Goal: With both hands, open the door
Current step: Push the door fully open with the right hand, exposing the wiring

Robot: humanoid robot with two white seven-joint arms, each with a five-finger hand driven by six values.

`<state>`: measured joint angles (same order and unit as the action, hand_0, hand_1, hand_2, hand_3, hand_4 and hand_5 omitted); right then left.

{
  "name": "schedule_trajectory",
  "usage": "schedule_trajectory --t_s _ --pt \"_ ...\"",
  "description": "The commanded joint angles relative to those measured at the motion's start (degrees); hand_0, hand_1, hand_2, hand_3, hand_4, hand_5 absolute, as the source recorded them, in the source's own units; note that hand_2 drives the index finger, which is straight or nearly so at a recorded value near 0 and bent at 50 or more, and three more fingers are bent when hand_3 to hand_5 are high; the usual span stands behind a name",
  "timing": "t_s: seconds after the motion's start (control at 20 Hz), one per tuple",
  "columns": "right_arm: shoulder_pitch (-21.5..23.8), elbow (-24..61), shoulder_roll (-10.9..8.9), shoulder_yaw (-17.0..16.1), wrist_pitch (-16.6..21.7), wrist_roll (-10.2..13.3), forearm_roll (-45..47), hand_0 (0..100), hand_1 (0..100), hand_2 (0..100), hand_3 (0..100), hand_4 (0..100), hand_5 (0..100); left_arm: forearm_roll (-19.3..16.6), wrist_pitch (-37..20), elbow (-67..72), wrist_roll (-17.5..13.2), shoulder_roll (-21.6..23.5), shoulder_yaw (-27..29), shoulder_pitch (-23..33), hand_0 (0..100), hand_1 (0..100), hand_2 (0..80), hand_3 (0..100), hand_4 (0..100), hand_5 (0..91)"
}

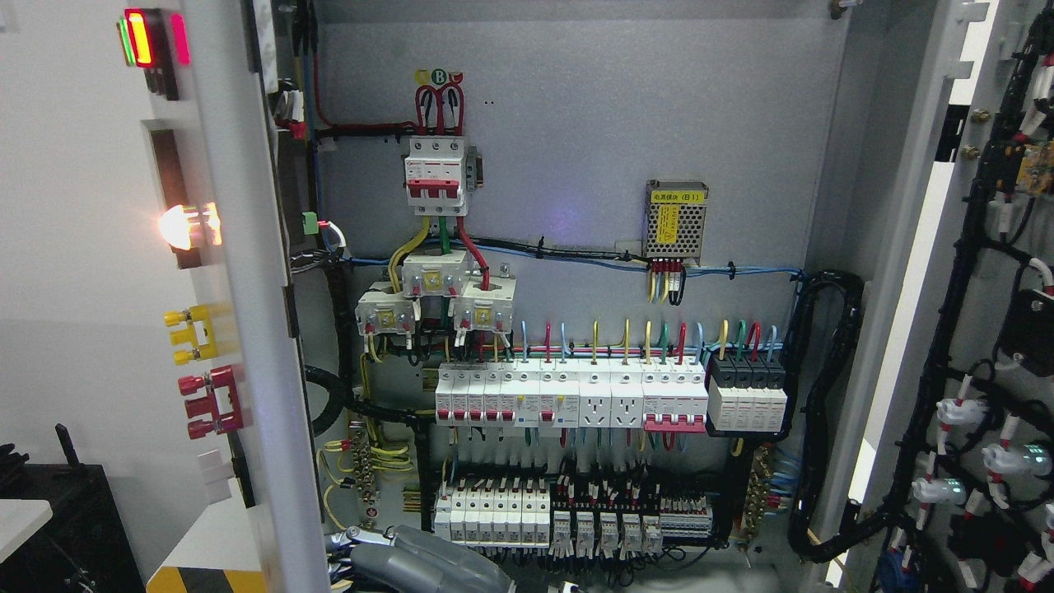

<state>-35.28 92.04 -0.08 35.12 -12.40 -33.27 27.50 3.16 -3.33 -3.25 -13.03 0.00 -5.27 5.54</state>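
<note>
Doors: grey metal left door and grey right door both swung wide, cabinet wiring exposed | Step: left door still being pushed open | Hand: grey robot hand low, near centre-left, finger state unclear | Next: push left door further open.

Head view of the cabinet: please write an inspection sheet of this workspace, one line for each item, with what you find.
Surface: grey back panel of the cabinet, carrying the components.
Job's things: left door and right door both stand open; lamps and terminals show on the left one.
Clutter: nothing seen.
Hands: one grey robot hand at the bottom edge, low in front of the lower breaker row; which arm it belongs to cannot be told, and it holds nothing that shows.
Cables: red, yellow and green wires to the main breaker; black wire bundle at the right side.
Surroundings: small power supply on the panel; black object at lower left.
</note>
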Motion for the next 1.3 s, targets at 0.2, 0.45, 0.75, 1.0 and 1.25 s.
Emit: schedule_trajectory --t_s 0.2,0.45,0.75,1.0,1.25 --pt "0.91 2.79 -1.24 1.79 -0.17 -0.48 -0.08 61 0 23 45 36 35 0.00 -0.01 0.00 0.03 -1.49 0.00 0.00 12 39 0.0 0 0 0.0" --pt "0.83 2.79 -1.06 2.41 -0.43 -0.39 -0.25 60 0 22 44 35 34 0.00 -0.01 0.00 0.03 -1.49 0.00 0.00 12 39 0.0 0 0 0.0" --pt "0.39 2.71 -1.06 3.11 -0.61 -0.13 -0.43 60 0 22 43 34 33 0.00 0.08 0.00 0.03 -1.49 0.00 0.00 12 39 0.0 0 0 0.0" --pt "0.39 2.71 -0.97 3.81 -0.61 -0.04 -0.61 60 0 21 42 33 32 0.00 -0.01 0.00 0.03 -1.49 0.00 0.00 12 39 0.0 0 0 0.0" --pt "0.21 2.71 -0.45 3.99 -0.61 0.05 -0.69 60 0 19 41 31 31 0.00 0.08 0.00 0.03 -1.49 0.00 0.00 12 39 0.0 0 0 0.0"
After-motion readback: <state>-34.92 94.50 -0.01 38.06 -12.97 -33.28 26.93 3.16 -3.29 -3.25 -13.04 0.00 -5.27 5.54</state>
